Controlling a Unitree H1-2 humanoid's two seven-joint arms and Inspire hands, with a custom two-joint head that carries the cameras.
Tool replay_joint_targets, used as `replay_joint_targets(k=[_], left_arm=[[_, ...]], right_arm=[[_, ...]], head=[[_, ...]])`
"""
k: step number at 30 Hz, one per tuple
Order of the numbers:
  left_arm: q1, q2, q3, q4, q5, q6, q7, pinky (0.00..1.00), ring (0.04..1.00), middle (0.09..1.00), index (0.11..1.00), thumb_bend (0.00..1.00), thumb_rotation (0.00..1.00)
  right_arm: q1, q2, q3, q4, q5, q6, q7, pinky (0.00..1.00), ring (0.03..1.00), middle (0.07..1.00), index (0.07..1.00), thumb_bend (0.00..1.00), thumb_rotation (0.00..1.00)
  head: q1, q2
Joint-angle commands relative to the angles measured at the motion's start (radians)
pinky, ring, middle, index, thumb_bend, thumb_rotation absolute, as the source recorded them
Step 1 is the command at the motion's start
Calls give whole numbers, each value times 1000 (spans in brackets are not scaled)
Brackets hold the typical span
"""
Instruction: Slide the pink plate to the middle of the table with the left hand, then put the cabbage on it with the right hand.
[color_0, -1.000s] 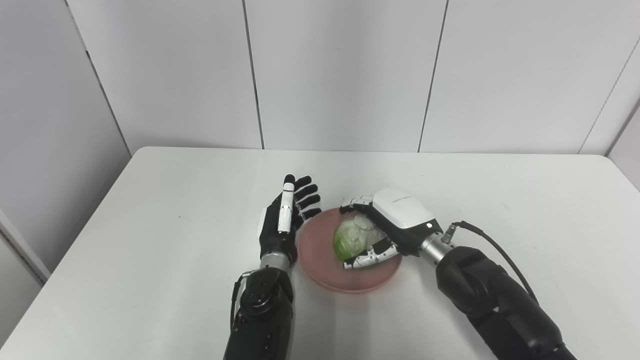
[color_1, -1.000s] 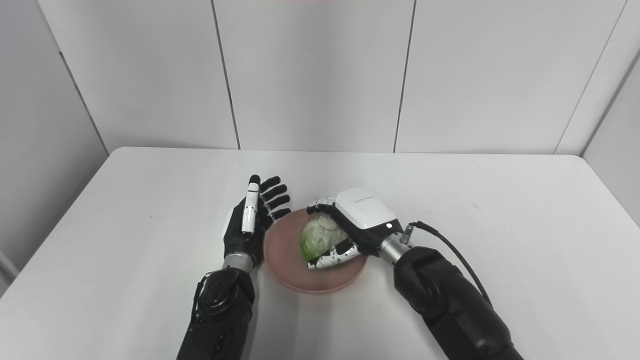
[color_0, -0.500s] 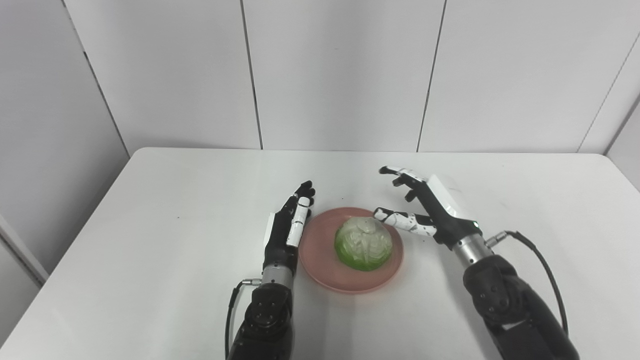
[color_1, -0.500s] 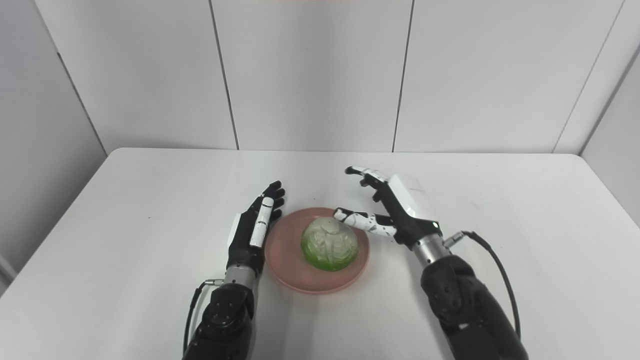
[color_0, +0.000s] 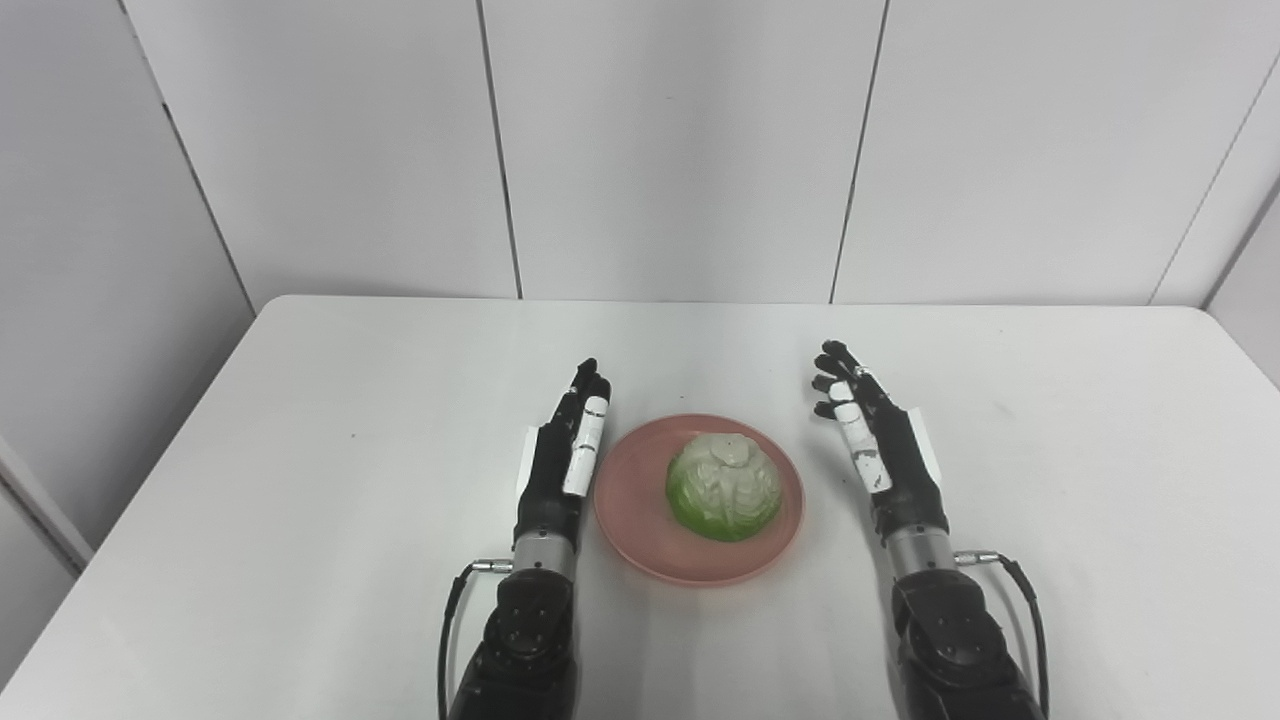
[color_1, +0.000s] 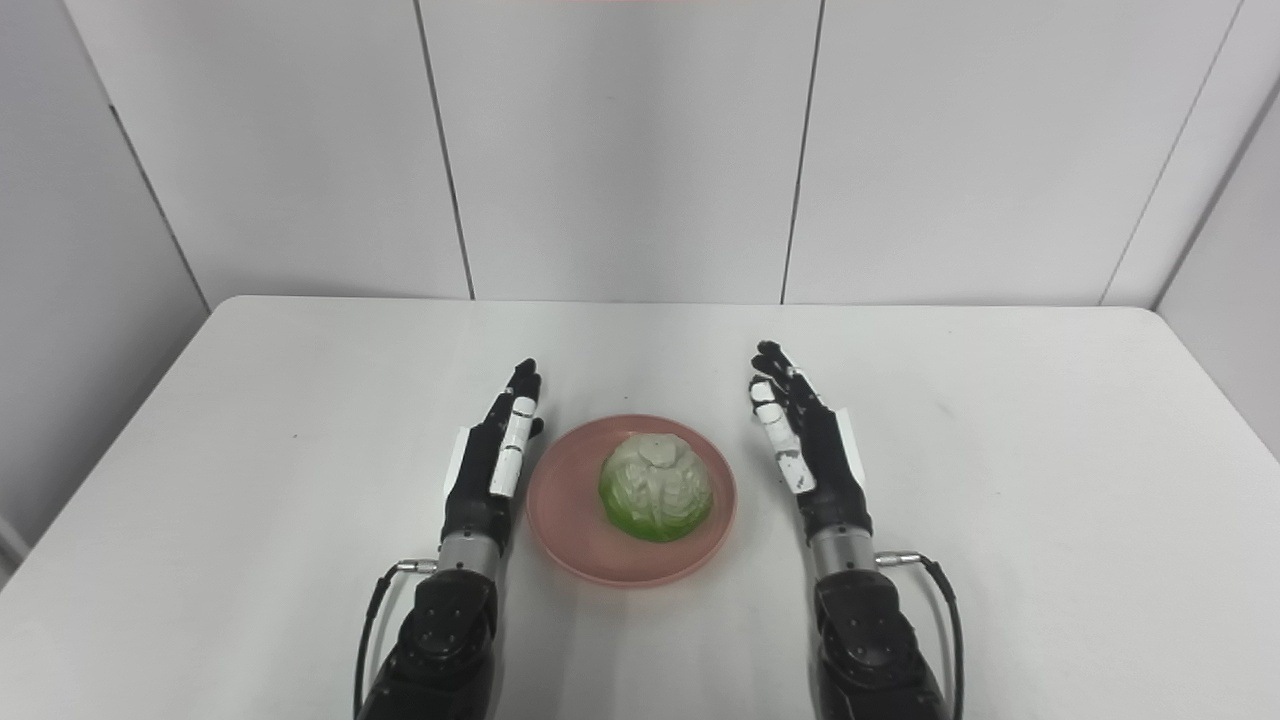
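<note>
Sitting near the centre of the frame, the pink plate (color_0: 640, 520) lies flat on the white table (color_0: 300, 420), and the cabbage (color_0: 724, 487) rests on it, a rounded pale-green head placed slightly right of the plate's middle, well inside the rim. Just left of the plate, the left hand (color_0: 562, 463) stands on edge with its fingers (color_0: 587, 390) straight and pointing toward the top of the frame; it holds nothing, and whether it touches the plate's rim cannot be told. On the right of the plate, with a clear strip of bare table between them, the right hand (color_0: 880, 450) is likewise empty, its fingers (color_0: 835, 375) extended and slightly spread, angled toward the upper left. Both dark forearms enter from the bottom edge. Grey wall panels (color_0: 680, 140) fill the upper half of the frame behind the table.
</note>
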Motion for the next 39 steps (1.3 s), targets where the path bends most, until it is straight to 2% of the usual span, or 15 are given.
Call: replay_joint_targets(k=[1, 7, 10, 14, 19, 24, 39], left_arm=[[0, 12, 10, -1, 2, 4, 25, 968, 979, 955, 907, 622, 1000], [-1, 5, 17, 2, -12, 7, 21, 952, 968, 948, 898, 626, 1000], [0, 5, 19, 1, -24, 8, 11, 977, 982, 957, 907, 617, 1000], [2, 1, 18, -13, -27, 32, 19, 988, 981, 947, 901, 611, 1000], [2, -3, 18, -18, -37, 33, 15, 959, 968, 944, 903, 603, 1000], [5, -6, 16, -30, -46, 36, 7, 996, 981, 943, 906, 580, 1000], [20, 5, 5, -67, -68, 67, -7, 991, 962, 917, 896, 560, 1000]], right_arm=[[5, 26, 4, -2, 5, 32, -9, 793, 829, 863, 868, 753, 1000], [19, 18, 26, -2, -24, 46, -8, 823, 851, 882, 877, 744, 1000], [23, 16, 27, 5, -32, 46, -12, 826, 854, 886, 879, 753, 1000], [28, 15, 22, -16, -29, 77, -6, 830, 857, 886, 893, 742, 1000], [30, 15, 16, -27, -15, 104, 3, 834, 864, 891, 912, 746, 1000], [31, 13, 17, -30, -17, 108, -3, 819, 856, 888, 915, 752, 1000], [51, 19, 10, -58, 4, 127, -4, 819, 852, 888, 912, 744, 1000]], head=[[1, -1], [1, -1], [1, -1], [4, 4], [4, 5], [1, 6], [-10, 11]])
